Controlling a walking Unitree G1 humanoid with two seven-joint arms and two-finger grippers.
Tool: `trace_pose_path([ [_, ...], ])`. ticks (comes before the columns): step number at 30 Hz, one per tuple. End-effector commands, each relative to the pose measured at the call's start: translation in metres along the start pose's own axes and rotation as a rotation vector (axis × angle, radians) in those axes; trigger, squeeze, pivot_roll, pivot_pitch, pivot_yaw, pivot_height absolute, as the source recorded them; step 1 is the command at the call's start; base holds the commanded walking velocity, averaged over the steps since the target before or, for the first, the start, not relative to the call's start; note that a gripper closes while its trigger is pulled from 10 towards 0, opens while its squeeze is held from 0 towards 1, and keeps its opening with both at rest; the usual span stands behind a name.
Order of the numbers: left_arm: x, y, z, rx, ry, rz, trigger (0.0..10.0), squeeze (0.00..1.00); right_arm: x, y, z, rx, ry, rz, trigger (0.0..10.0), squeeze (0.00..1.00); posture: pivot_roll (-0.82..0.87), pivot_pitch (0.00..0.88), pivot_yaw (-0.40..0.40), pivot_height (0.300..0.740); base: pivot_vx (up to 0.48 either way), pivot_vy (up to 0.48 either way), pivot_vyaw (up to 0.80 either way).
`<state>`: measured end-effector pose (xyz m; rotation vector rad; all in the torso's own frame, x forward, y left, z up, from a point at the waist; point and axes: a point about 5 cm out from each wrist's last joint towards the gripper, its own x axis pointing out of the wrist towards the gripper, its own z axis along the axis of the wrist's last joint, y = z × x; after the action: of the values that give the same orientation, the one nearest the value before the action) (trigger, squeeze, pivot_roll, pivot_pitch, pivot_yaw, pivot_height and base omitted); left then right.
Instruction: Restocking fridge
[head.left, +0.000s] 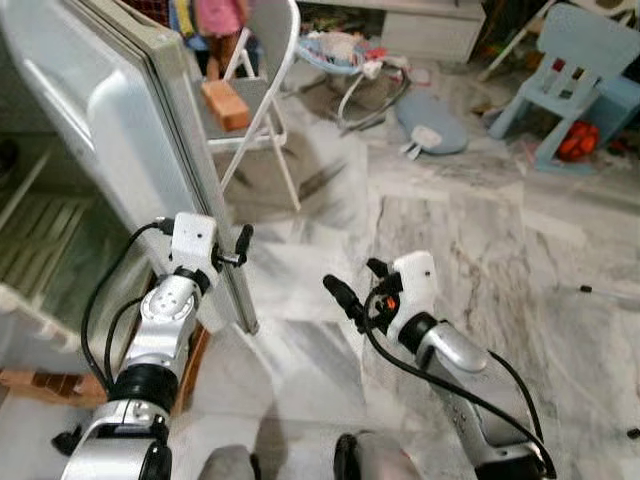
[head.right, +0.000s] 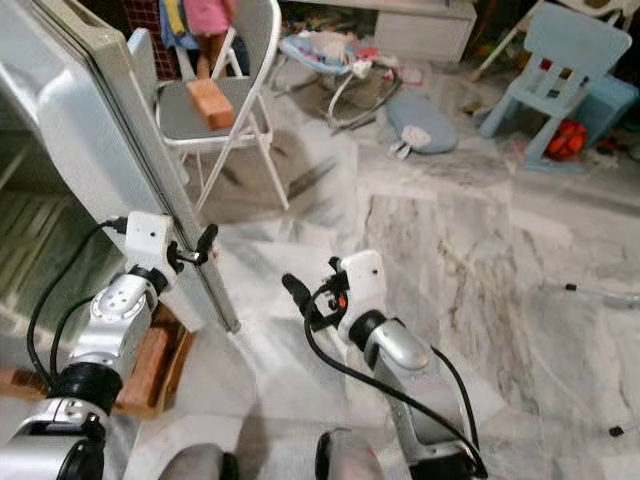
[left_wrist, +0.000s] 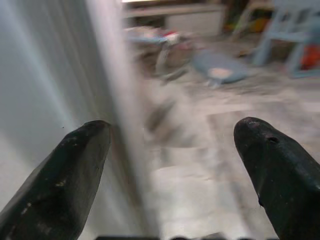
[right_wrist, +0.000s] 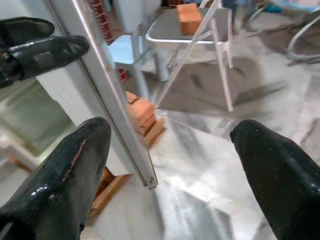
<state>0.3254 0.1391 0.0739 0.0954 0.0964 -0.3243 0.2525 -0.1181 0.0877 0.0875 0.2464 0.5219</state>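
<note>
Left gripper (head.left: 243, 247) jaws released, near the free edge of the fridge door (head.left: 120, 150); the edge runs upright beyond them. Right gripper (head.left: 352, 290) jaws likewise released, empty, farther off over the floor (head.left: 470, 230). Right wrist view adds bricks (right_wrist: 139, 111) beneath the fridge.

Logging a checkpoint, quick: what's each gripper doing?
Left gripper: open, near the fridge door edge.
Right gripper: open, holding nothing.
</note>
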Motion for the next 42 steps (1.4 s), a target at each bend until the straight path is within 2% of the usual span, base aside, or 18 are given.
trace_pose_path([
  [1,0.002,0.005,0.003,0.022,-0.003,0.013,10.0,0.0,0.005,0.008,0.005,-0.006,-0.029,0.025,10.0,0.0,0.06,0.095,-0.036,0.74,0.42,0.0,0.0],
  [8,0.002,0.005,0.005,0.011,-0.032,0.025,10.0,0.0,0.004,0.008,0.005,-0.012,-0.029,0.021,10.0,0.0,0.06,0.097,-0.034,0.74,0.243,0.0,0.0],
  [15,-0.009,0.0,-0.004,0.013,-0.012,-0.055,10.0,0.0,0.005,0.006,0.003,-0.017,-0.027,-0.009,10.0,0.0,0.06,0.108,-0.035,0.74,0.0,0.0,0.0],
  [20,-0.016,0.002,-0.01,0.012,0.0,-0.057,10.0,0.0,0.008,0.0,0.007,-0.031,-0.064,-0.09,10.0,0.0,0.06,0.1,-0.038,0.74,0.0,-0.48,-0.8],
  [22,-0.025,0.005,-0.015,0.02,0.01,-0.06,10.0,0.0,0.01,-0.007,0.012,-0.048,-0.102,-0.166,10.0,0.0,0.06,0.096,-0.036,0.74,0.0,0.0,-0.8],
  [23,-0.025,0.005,-0.015,0.02,0.01,-0.06,10.0,0.0,0.01,-0.007,0.012,-0.048,-0.102,-0.166,10.0,0.0,0.06,0.096,-0.036,0.74,0.0,0.0,-0.8],
  [27,-0.04,0.016,-0.019,0.044,0.019,-0.055,10.0,0.0,0.01,-0.015,0.02,-0.068,-0.142,-0.233,10.0,0.0,0.05,0.097,-0.029,0.74,0.0,0.0,-0.8],
  [31,-0.055,0.034,-0.02,0.053,0.019,0.019,10.0,0.0,0.01,-0.024,0.023,-0.08,-0.158,-0.285,10.0,0.0,0.06,0.092,-0.023,0.74,0.0,-0.36,-0.8],
  [34,-0.059,0.039,-0.016,0.044,0.008,0.054,10.0,0.0,0.012,-0.025,0.026,-0.082,-0.167,-0.293,10.0,0.0,0.06,0.095,-0.027,0.74,0.0,-0.472,-0.8],
  [37,-0.059,0.039,-0.005,0.04,-0.042,0.059,10.0,0.0,0.017,-0.02,0.035,-0.1,-0.205,-0.281,10.0,0.0,0.05,0.114,-0.032,0.74,0.25,-0.349,-0.8],
  [42,-0.06,0.037,-0.003,0.031,-0.039,0.05,10.0,0.0,0.019,-0.018,0.039,-0.124,-0.227,-0.27,10.0,0.0,0.05,0.123,-0.032,0.74,0.463,0.0,-0.22],
])
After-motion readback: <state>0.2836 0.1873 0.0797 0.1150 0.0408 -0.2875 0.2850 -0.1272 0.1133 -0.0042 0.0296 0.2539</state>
